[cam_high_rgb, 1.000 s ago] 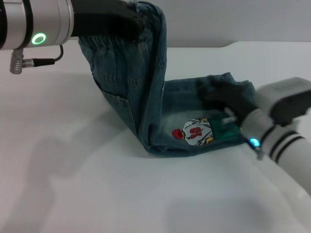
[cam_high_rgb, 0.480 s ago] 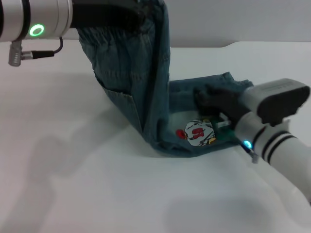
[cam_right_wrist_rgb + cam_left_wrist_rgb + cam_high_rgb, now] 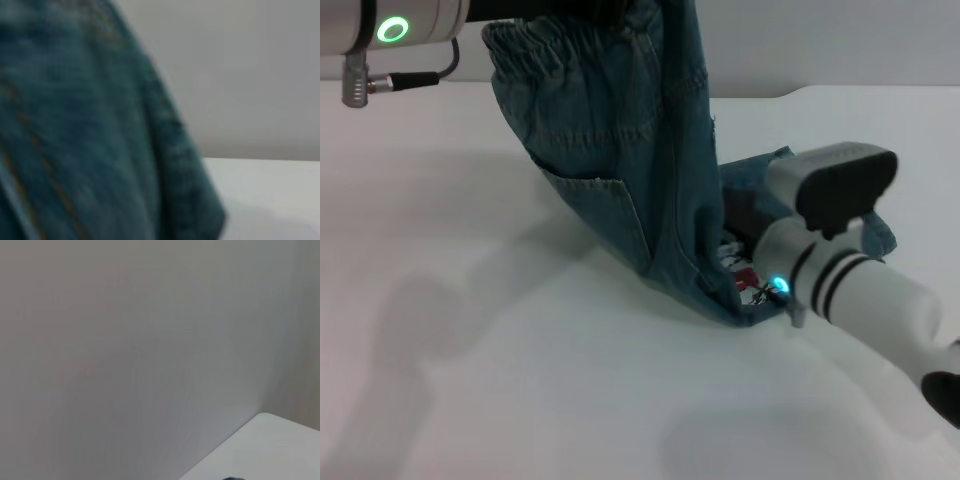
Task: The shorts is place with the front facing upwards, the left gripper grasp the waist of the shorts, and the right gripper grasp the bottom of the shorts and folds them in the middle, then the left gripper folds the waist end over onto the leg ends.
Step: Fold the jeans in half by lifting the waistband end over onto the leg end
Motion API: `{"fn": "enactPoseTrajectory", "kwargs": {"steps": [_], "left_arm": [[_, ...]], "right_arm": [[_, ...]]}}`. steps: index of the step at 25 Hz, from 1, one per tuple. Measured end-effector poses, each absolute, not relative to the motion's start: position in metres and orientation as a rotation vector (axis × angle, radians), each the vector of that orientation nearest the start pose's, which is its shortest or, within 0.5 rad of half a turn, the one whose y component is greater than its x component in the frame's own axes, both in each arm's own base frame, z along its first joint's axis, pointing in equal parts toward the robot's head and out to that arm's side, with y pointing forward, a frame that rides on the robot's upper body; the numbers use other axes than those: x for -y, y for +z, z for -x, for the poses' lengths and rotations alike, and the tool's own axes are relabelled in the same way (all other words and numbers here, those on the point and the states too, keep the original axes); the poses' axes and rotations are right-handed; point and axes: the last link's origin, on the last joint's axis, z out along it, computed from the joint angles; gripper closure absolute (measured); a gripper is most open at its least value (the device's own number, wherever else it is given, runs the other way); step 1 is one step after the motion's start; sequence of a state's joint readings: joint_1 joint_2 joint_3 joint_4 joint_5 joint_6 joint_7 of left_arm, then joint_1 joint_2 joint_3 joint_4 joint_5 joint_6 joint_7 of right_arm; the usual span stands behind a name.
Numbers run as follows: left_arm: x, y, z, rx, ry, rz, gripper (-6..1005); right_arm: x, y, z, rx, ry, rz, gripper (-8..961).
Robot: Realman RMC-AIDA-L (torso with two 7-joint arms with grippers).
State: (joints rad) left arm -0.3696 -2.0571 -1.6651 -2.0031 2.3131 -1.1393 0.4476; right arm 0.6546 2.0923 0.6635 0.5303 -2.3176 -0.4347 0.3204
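Because the denim shorts [image 3: 620,190] hang limp and fairly heavy from the left gripper [image 3: 570,8], whose jaws evidently pinch the elastic waist [image 3: 570,45], while the right gripper [image 3: 745,235], jaws hidden, stays by the lower cloth on the worktop [image 3: 470,350], the firm waistband seems the safest hold.

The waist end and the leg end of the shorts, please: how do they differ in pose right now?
The waist end hangs high off the table, lifted by the left arm; the leg end lies low on the table by the right arm. The waist end is puckered and gathered; the leg end looks flat. Both are the same blue denim.
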Motion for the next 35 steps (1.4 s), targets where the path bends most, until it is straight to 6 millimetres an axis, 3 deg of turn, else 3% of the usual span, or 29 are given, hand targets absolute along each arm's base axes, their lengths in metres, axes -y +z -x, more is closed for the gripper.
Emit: {"fn": "enactPoseTrajectory", "kwargs": {"steps": [8,18,22,24,35], "left_arm": [[-0.331,0.074,0.049,0.438,-0.462,2.367,951],[-0.332,0.074,0.050,0.436,-0.465,2.361,952],[-0.333,0.069,0.053,0.446,-0.458,2.366,951],[-0.334,0.069,0.055,0.455,-0.454,2.365,951],[-0.337,0.060,0.063,0.480,-0.442,2.372,951]], "right_arm": [[-0.370,-0.154,-0.173,-0.873,0.632,2.250,646],[-0.370,-0.161,-0.155,-0.861,0.644,2.309,646],[-0.372,-0.158,-0.164,-0.852,0.641,2.290,646],[-0.371,-0.146,-0.183,-0.824,0.684,2.232,646],[-0.378,-0.112,-0.233,-0.755,0.631,2.037,646]]}}
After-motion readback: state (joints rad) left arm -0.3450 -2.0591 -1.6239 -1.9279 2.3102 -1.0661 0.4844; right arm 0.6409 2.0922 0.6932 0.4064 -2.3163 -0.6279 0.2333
